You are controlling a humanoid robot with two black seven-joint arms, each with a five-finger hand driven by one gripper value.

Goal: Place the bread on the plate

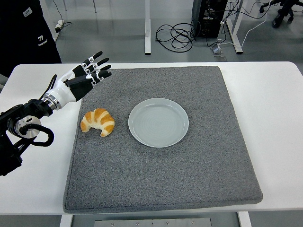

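A golden croissant point(98, 121) lies on the left part of the grey mat point(156, 189). A pale round plate point(158, 122) sits empty on the mat just right of it. My left hand point(90, 73) hovers above the mat's far left corner, behind the croissant and apart from it, fingers spread and holding nothing. The right arm is out of view.
The mat covers most of the white table point(270, 104). A person in dark clothing point(26, 33) stands at the top left behind the table. Cables point(177, 35) and desk legs are on the floor beyond.
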